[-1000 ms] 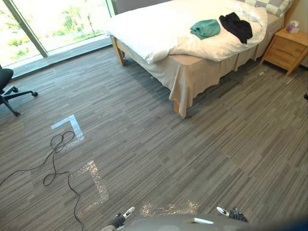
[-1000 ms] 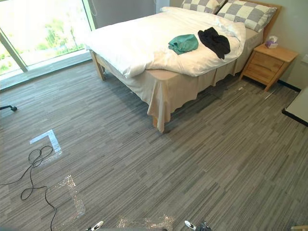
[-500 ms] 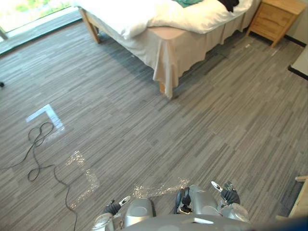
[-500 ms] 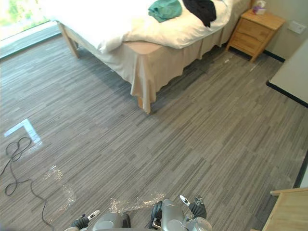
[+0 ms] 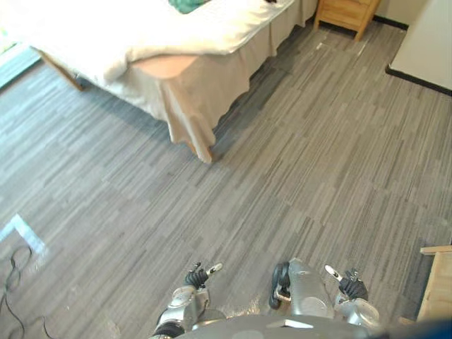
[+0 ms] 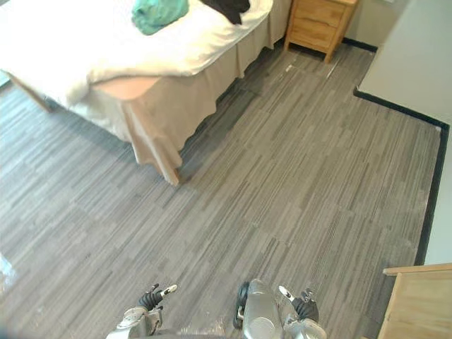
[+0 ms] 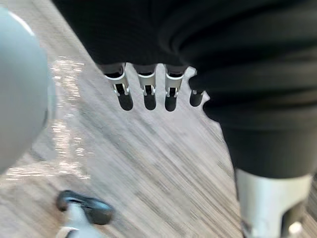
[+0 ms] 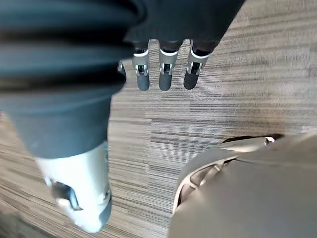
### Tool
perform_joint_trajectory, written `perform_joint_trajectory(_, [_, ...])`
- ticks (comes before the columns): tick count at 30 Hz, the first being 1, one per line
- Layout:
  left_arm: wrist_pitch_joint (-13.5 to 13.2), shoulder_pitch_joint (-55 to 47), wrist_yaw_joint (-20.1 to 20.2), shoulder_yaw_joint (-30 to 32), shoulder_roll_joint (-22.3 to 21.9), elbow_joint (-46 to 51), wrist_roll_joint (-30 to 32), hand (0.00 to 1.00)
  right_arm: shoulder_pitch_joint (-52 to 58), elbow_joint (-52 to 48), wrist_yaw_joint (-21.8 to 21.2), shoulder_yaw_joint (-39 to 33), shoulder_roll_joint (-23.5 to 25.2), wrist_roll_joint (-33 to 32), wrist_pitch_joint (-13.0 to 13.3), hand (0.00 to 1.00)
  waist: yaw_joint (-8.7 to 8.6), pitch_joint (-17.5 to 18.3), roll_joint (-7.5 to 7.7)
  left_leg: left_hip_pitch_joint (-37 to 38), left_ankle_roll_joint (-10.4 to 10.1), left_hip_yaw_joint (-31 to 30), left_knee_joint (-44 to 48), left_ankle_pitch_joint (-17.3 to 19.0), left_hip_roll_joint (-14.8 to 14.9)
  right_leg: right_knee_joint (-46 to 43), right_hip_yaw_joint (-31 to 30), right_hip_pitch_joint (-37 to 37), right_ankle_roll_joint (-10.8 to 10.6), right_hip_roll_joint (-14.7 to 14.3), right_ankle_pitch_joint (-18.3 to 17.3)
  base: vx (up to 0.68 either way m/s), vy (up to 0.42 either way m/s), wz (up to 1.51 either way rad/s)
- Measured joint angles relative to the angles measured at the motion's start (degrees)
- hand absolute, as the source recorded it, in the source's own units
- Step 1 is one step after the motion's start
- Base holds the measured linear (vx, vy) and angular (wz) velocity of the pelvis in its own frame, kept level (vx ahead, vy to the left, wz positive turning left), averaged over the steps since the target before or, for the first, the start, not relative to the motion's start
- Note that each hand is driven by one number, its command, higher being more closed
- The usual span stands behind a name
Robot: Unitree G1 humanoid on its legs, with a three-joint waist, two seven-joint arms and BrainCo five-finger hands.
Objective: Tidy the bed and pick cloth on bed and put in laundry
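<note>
The step in hand is the approach. The robot stands on the striped grey floor (image 6: 282, 176), well apart from the bed (image 6: 159, 123). Neither piece of laundry is within reach. The green cloth (image 6: 159, 13) lies bunched on the white duvet (image 6: 78, 49), and the black cloth (image 6: 227, 7) lies just beside it, towards the wooden nightstand (image 6: 319, 21). Both sit on the bed's near side, back from the foot corner, where the duvet is pulled away and bare mattress shows.

The left robot hand (image 5: 195, 277) hangs low by the body. Its own wrist view shows its fingers (image 7: 144, 94) straight and loose, holding nothing. The right robot hand (image 5: 351, 286) hangs likewise, its fingers (image 8: 166, 74) straight and empty over the floor.

To do this well, I would walk towards the long side of the bed rather than its corner (the skirt at the corner drapes down to the floor and could catch a foot). It should stop square to the two cloths, so that each arm can reach one without leaning far over the mattress. Both robot hands should be kept wide until they are above the fabric. The wooden furniture edge (image 6: 417, 300) near the right side is worth a wide berth when turning. The duvet wants straightening too, and that is probably easier once the cloths are off it.
</note>
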State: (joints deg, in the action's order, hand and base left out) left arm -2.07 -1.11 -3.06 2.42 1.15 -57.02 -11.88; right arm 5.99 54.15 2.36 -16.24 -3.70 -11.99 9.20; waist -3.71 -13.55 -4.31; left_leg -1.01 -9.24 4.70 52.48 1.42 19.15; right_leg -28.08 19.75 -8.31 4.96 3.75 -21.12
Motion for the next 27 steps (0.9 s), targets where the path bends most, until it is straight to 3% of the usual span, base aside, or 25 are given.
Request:
perform_joint_trajectory(1, [-0.6,-0.4,-0.4,0.6,0.3,1.7,-0.4,0.00,-0.6,0.9,-0.5,1.3,-0.6,1.3,0.0,0.00,0.47,-0.2,0.16,-6.0,0.3,-2.2,11.4,4.4,-2.1,4.3,-0.6,5.0,0.2,-1.2,0.2,0.56,-0.117,-0.33])
perform_joint_trajectory(4, [-1.1,-1.0,-1.2,2.4,0.3,5.2,-1.3,0.00,-1.9,0.3,-2.3,3.8,-0.5,2.3,-0.1,0.00,2.67,-0.9,1.09,-15.2,2.2,-1.5,16.4,9.9,-8.1,10.3,-2.5,13.7,-0.5,-1.6,0.8,0.50,0.000,-0.64])
perform_joint_trajectory(6, [-2.1,-1.2,-1.1,3.1,0.2,7.9,-3.3,0.00,-2.0,-1.4,-3.0,4.6,0.5,4.1,-0.1,0.00,4.71,-1.2,1.81,-21.5,5.3,4.2,8.4,13.0,-10.9,14.6,-3.7,20.5,-1.4,-0.7,0.8,0.62,0.088,-0.73])
perform_joint_trajectory(7, [-2.9,-1.1,-1.1,3.3,-0.2,8.9,-3.5,0.00,-2.0,-3.1,-4.0,6.4,0.5,5.0,-0.1,0.00,5.39,-1.3,2.04,-23.1,7.4,10.7,-4.8,11.7,-12.3,15.3,-3.6,24.1,-4.9,0.7,-0.5,0.62,0.107,-0.57])
perform_joint_trajectory(8, [-3.0,-1.7,-1.1,3.3,-0.3,8.8,-4.0,0.00,-1.6,-3.9,-4.3,7.0,0.5,5.7,-0.1,0.00,5.29,-1.1,1.49,-22.8,8.9,13.8,-11.8,8.7,-12.4,15.2,-3.4,25.6,-6.4,0.7,-1.3,0.65,0.126,-0.39])
perform_joint_trajectory(9, [-3.1,-2.8,-1.1,3.1,-1.1,8.6,-5.0,0.00,-0.7,-4.6,-4.5,7.4,0.6,6.9,-0.1,0.00,5.07,-0.1,-0.37,-21.1,17.9,20.7,-24.9,0.2,-11.9,14.7,-2.7,28.3,-9.3,-0.6,-3.0,0.55,0.131,0.27])
perform_joint_trajectory(10, [-2.9,-2.4,-0.9,3.1,-1.1,8.2,-4.9,0.00,-0.7,-3.5,-4.5,7.2,1.7,6.9,-0.4,0.00,4.11,0.3,0.95,-19.5,21.3,23.4,-24.7,2.8,-12.8,14.3,-1.4,30.0,-10.1,0.8,-3.4,0.69,0.155,0.97])
perform_joint_trajectory(11, [-2.8,-1.3,-1.0,3.2,-0.4,8.2,-5.0,0.00,-0.6,-1.6,-4.5,6.7,2.2,7.3,-0.7,0.00,3.31,1.3,3.36,-19.4,22.0,26.0,-26.4,3.1,-16.1,13.7,0.7,30.1,-11.4,2.8,-1.8,0.68,0.165,1.14])
perform_joint_trajectory(12, [-2.7,-0.8,-0.9,3.0,-0.6,8.1,-5.0,0.00,-1.8,-0.3,-4.4,5.5,2.2,7.7,-0.7,0.00,3.66,1.5,3.44,-19.1,22.3,26.6,-27.9,3.9,-17.4,14.4,1.7,30.1,-11.7,2.8,1.0,0.77,0.189,1.07])
perform_joint_trajectory(13, [-2.1,0.5,-1.1,2.7,-0.7,6.2,-5.0,0.00,-3.2,0.8,-4.2,4.0,2.2,7.7,-0.7,0.00,4.49,1.4,3.54,-18.9,21.5,27.8,-28.3,4.4,-18.4,17.1,2.5,31.6,-12.0,2.8,5.3,0.60,0.163,0.53])
perform_joint_trajectory(14, [-1.8,0.7,-1.1,2.7,-0.5,5.9,-5.0,0.00,-3.8,1.1,-4.1,3.5,2.1,7.7,-0.8,0.00,4.73,1.4,3.53,-18.5,20.9,29.5,-27.9,5.1,-18.4,18.2,2.6,32.6,-12.6,2.7,7.5,0.53,0.147,0.52])
perform_joint_trajectory(15, [-1.2,0.5,-1.3,2.7,-0.4,5.2,-5.1,0.00,-4.1,1.2,-3.7,3.4,1.7,7.8,-0.8,0.00,4.99,1.7,3.16,-16.6,21.1,31.0,-27.7,7.6,-18.4,17.9,2.5,33.6,-13.2,2.6,11.3,0.57,0.158,0.39])
perform_joint_trajectory(17, [-0.2,-0.1,-2.5,2.7,0.2,4.1,-6.3,0.00,-4.2,2.1,-3.3,3.3,1.2,8.4,-0.9,0.00,6.37,2.6,3.29,-13.0,21.1,29.2,-28.7,12.0,-20.1,8.1,2.5,32.1,-14.8,4.9,14.4,0.49,0.127,0.38])
perform_joint_trajectory(18, [0.4,-0.4,-3.2,2.6,1.2,3.3,-6.9,0.00,-4.2,2.7,-3.1,3.2,1.2,8.9,-1.4,0.00,6.38,3.8,4.41,-10.6,20.9,27.8,-30.6,13.1,-22.5,-3.4,2.4,27.8,-14.5,7.9,18.1,0.33,0.048,0.64])
perform_joint_trajectory(19, [0.6,-0.3,-3.7,2.4,1.5,1.6,-7.0,0.00,-4.4,3.3,-3.0,3.2,0.9,9.0,-1.7,0.00,5.80,4.1,4.77,-7.8,20.4,25.4,-33.0,13.5,-24.5,-17.3,1.3,22.3,-12.3,10.9,19.5,0.50,0.063,0.75])
perform_joint_trajectory(21, [0.6,-0.7,-4.1,2.2,1.6,-0.4,-7.2,0.00,-4.0,4.2,-2.9,3.3,0.1,9.1,-1.9,0.00,4.61,3.9,3.78,-2.3,20.2,22.2,-36.2,13.3,-25.4,-31.0,1.5,15.0,-10.3,13.6,13.6,0.42,0.026,0.75])
perform_joint_trajectory(23, [0.6,-1.6,-4.4,1.9,1.9,-0.7,-7.6,0.00,-3.2,4.2,-3.0,3.6,0.2,9.4,-1.9,0.00,4.43,4.0,2.89,3.7,19.2,18.2,-39.9,12.7,-25.6,-33.8,1.7,9.1,-9.9,14.4,8.7,0.38,-0.014,0.90])
perform_joint_trajectory(24, [0.6,-1.9,-4.4,1.0,2.2,-0.7,-8.0,0.00,-2.9,3.9,-3.4,3.5,0.5,8.7,-1.8,0.00,3.96,3.9,2.90,6.7,18.3,15.3,-41.8,12.2,-25.6,-31.2,1.6,5.7,-10.4,14.3,5.9,0.36,-0.052,1.09])
perform_joint_trajectory(27, [0.7,-0.9,-4.4,-0.2,2.3,-0.5,-9.0,0.00,-2.9,3.7,-3.9,3.5,0.3,8.7,-1.3,0.00,3.08,3.8,3.83,9.7,16.9,6.3,-43.7,11.8,-25.6,-16.2,-0.7,0.1,-10.0,13.7,4.4,0.34,-0.151,1.68])
